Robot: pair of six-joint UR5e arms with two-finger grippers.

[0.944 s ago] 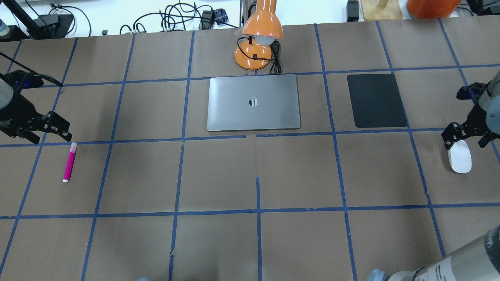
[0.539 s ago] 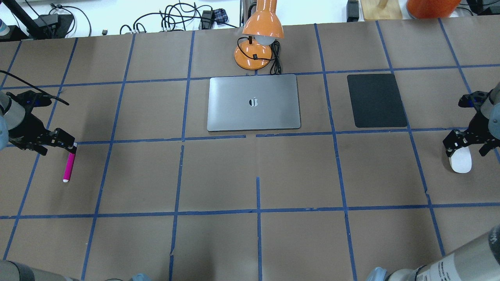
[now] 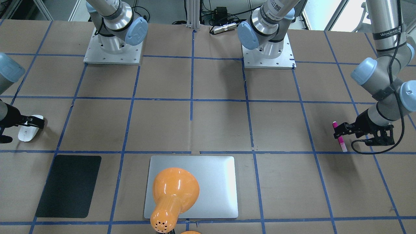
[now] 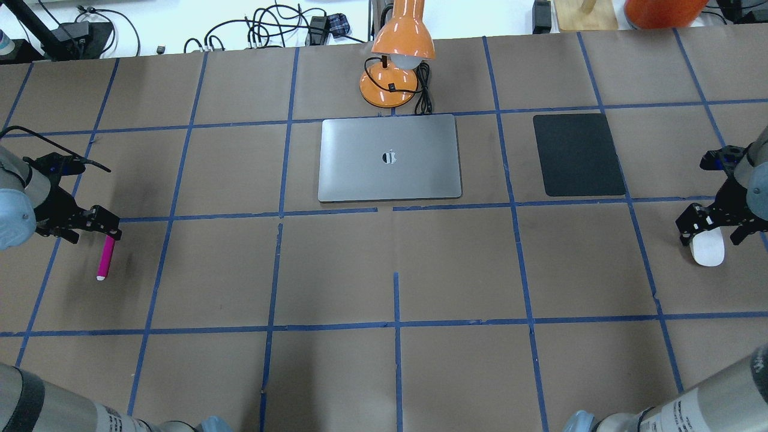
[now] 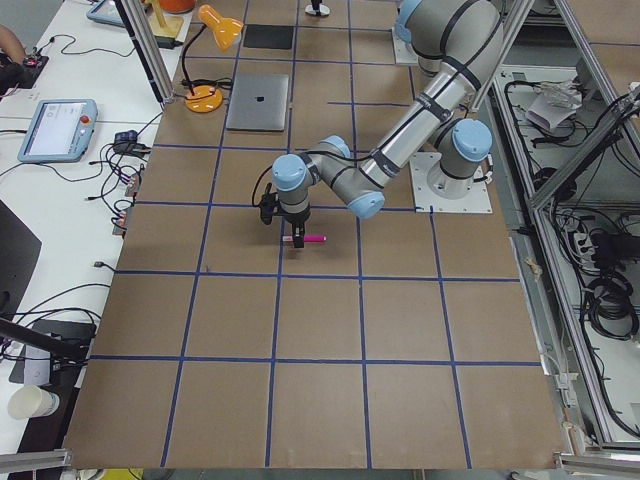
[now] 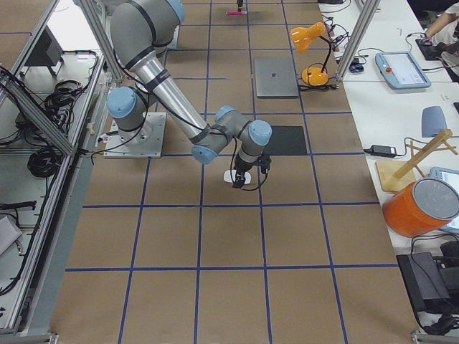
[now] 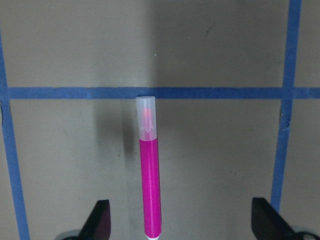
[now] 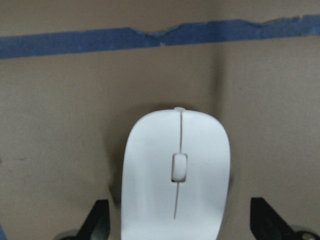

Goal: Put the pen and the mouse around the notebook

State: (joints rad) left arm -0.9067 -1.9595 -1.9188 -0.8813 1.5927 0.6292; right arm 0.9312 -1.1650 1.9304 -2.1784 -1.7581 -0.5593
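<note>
The magenta pen (image 4: 106, 257) lies on the table at the far left, its pale cap (image 7: 147, 117) pointing away from me. My left gripper (image 4: 93, 234) is open and low over the pen's body, and the pen (image 7: 150, 185) lies between its fingers, nearer one of them. The white mouse (image 4: 708, 252) sits at the far right. My right gripper (image 4: 714, 233) is open and straddles the mouse (image 8: 177, 170), a finger on each side. The silver-grey notebook (image 4: 390, 157) lies closed at the centre back, away from both grippers.
An orange desk lamp (image 4: 396, 60) with its cord stands just behind the notebook. A black mat (image 4: 578, 154) lies to the notebook's right. Blue tape lines grid the brown table (image 4: 396, 270).
Both grippers have come down and toward the near side: the left is now over the pen's body, and the right sits over the mouse's far end. Pen and mouse have not moved.
</note>
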